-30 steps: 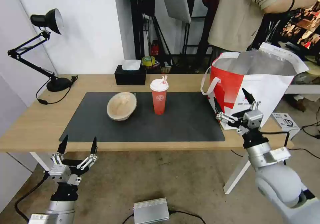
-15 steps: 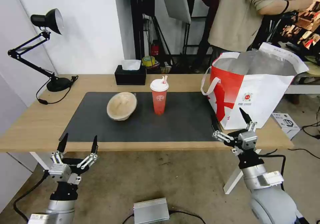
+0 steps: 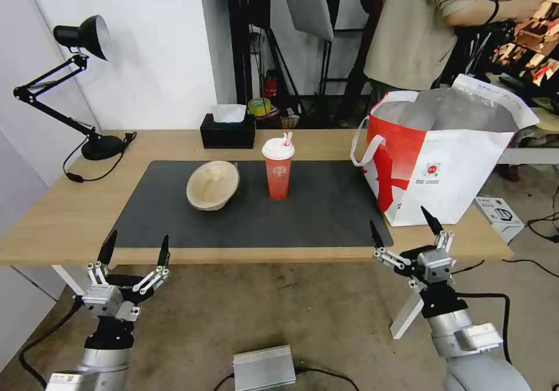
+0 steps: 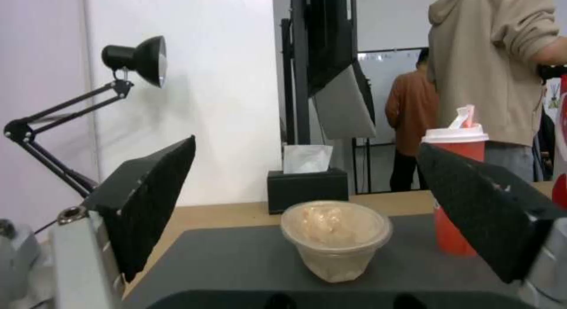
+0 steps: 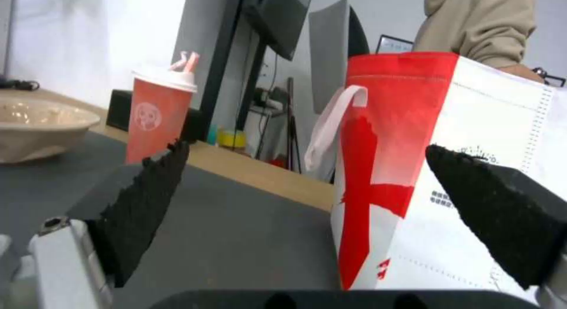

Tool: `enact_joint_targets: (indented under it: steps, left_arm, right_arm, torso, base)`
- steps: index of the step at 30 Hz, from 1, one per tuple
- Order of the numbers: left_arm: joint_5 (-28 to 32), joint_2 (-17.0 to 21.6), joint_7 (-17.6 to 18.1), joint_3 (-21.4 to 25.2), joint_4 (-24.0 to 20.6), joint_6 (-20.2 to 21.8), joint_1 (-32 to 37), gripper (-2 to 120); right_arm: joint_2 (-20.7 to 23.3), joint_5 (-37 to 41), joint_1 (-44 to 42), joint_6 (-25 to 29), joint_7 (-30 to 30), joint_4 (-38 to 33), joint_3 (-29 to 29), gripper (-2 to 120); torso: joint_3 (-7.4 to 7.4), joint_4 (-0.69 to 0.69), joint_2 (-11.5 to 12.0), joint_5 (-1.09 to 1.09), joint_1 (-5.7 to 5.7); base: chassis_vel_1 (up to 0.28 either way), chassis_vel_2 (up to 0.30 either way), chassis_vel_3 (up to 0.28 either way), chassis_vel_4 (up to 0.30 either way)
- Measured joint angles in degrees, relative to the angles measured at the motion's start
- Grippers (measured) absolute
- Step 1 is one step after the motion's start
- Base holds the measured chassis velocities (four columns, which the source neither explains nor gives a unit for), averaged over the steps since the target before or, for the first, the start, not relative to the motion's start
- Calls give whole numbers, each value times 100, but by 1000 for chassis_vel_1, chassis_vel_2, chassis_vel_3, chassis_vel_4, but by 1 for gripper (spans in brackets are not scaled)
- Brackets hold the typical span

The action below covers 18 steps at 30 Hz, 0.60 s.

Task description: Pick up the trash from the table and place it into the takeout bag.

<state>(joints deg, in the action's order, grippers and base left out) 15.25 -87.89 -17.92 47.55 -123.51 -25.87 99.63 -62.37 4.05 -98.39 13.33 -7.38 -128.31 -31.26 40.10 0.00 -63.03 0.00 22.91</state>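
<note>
Desk lamp (image 3: 81, 35): black, jointed arm, base on the far left corner of the tabletop (image 3: 58, 216), which is light wood.

Left hand (image 3: 135, 248): raised just in front of the near edge of the tabletop, by the mat's near left corner, over the floor. Fingers spread wide apart, black tips pointing up; nothing between them. In the left wrist view the tan bowl sits framed between the two finger pads (image 4: 150, 198).

Dark grey mat (image 3: 303, 216): lies flat along the middle of the tabletop.

Tan paper bowl (image 3: 212, 185): on the mat, left of centre, sitting level, its opening facing up. Pale food residue inside.

Black tissue box (image 3: 227, 130): on bare wood beyond the mat's far edge, behind the bowl and cup; white tissue standing out of the top.

Red drink cup (image 3: 278, 172): upright on the mat just right of the bowl, apart from it. White lid, straw sticking out.

Right hand (image 3: 403, 233): at the near edge of the tabletop, by the mat's near right corner, in front of the bag. Fingers spread wide apart, holding nothing.

Takeout bag (image 3: 454, 164): upright at the right end of the tabletop, touching the mat's right edge. Red side panel, white front with small red logo, white loop handle, mouth open showing silver lining.
</note>
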Motion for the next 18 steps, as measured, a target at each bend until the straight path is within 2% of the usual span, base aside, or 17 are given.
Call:
enact_joint_targets:
  steps: [18]
  left_arm:
    - [-5,24,2,-33,49,3,-36,100]
  right_arm:
    - [-138,-143,-87,-62,74,7,20,100]
  torso:
    - [0,0,1,0,1]
  base:
    - [0,0,0,0]
